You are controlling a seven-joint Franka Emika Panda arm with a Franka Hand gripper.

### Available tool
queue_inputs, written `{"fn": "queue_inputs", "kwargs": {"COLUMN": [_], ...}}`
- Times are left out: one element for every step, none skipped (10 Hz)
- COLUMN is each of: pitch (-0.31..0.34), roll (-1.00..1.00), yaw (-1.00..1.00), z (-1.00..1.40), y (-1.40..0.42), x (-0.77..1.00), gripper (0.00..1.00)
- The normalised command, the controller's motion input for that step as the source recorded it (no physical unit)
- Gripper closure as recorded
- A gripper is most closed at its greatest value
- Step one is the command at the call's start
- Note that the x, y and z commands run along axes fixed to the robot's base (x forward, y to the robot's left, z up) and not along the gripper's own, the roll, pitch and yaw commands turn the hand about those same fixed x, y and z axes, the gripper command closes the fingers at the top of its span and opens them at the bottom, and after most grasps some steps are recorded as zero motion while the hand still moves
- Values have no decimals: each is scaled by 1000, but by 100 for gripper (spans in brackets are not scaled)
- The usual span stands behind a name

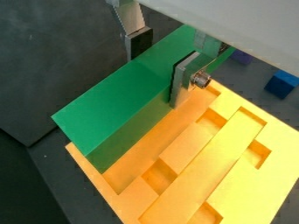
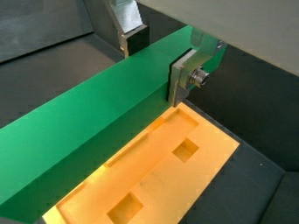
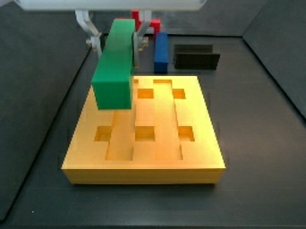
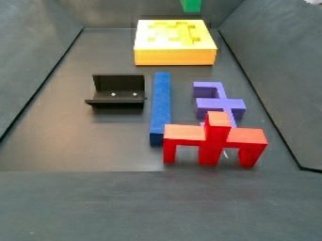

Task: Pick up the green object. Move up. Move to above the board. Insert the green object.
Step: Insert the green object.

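Dark counter [image 4: 75,141] carries the board [image 3: 143,148]. Above the board, clear of its grooved top, the tool [image 1: 162,63] pinches the green object [image 3: 116,61] between its plates. One finger [image 2: 184,77] shows fully; its partner shows on the other side of the bar.
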Motion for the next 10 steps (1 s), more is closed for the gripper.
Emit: {"fn": "queue_inputs", "kwargs": {"pitch": [-113,0,0,13,14,0,0,4,4,0], "roll": [94,104,106,120,120,113,210,341,413,383], "yaw": [0,0,-6,-11,-20,0,0,0,-3,0], "z": [-777,-666,-611,-589,-563,-563,-503,-420,-306,-177], "y": [-29,-14,-26,-80,-94,-89,-191,-89,-83,-23], "x": [0,3,0,20,3,0,100,143,174,66], "gripper": [100,100,100,100,100,100,100,100,100,100]}}
